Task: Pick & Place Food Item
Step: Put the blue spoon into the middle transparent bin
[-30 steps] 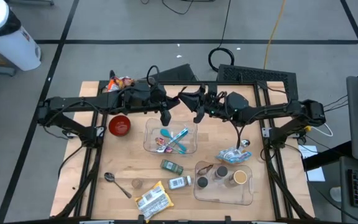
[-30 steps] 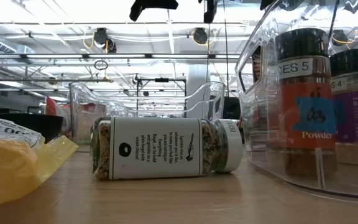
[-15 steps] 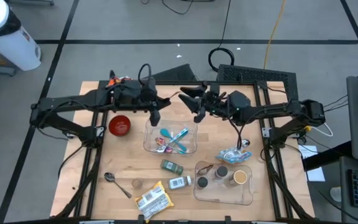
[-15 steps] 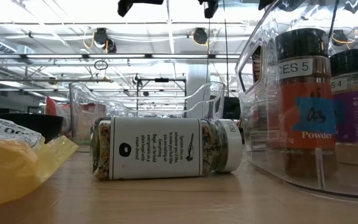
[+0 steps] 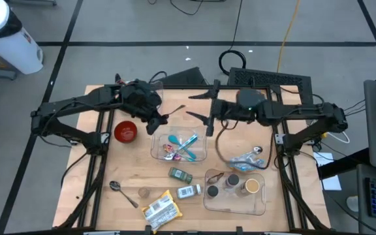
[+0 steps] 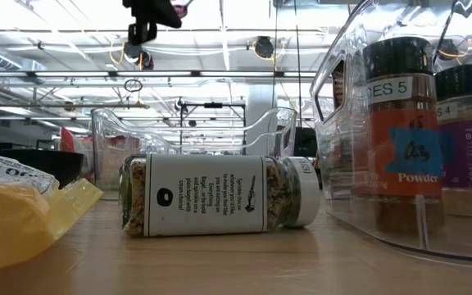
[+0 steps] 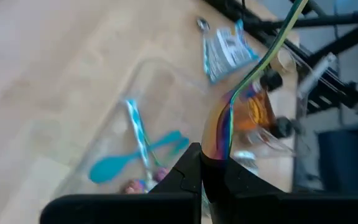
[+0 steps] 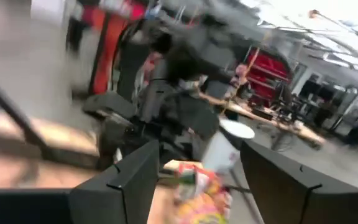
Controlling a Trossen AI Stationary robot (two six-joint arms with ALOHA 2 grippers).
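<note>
- The left gripper [image 7: 211, 177] is hanging above the surface [image 5: 136, 173], clamped on the bowl end of an iridescent spoon [image 7: 229, 115]; the spoon's long stem is projecting forward from between the fingers.
- Just below and ahead of that gripper, the clear tray [image 5: 179, 145] is holding blue utensils [image 5: 187, 145], and what looks like another coloured utensil, hard to make out.
- Judgement: the carried item is cutlery, not food, so the task as worded is looking unstarted. No food item is sitting in either gripper.
- The right gripper [image 5: 209, 114] is waiting in the air higher than the left one, across the tray's far edge, its fingers spread apart and holding nothing.
- Candidate food items are lying untouched on the surface: a snack bag [image 5: 124, 85] behind the left gripper, a yellow packet [image 5: 160, 209] at the near edge, and a blue-white packet [image 5: 243, 161] below the right gripper.
- A red bowl [image 5: 125, 130] is sitting beside the left gripper, away from the tray; nothing is visibly being placed in it.
- A second clear bin [image 5: 235, 191] is holding upright spice jars [image 6: 401, 123]; two more jars are lying loose, one green-capped [image 5: 181, 175], one white-labelled [image 6: 220, 197].
- Readable writing: the bin's front jar is showing "CES 5" on a white strip and "Powder" below a blue tag with handwriting I cannot read. Its neighbour is showing "ES 4".
- The white-labelled jar's text is running sideways and is only partly readable.
</note>
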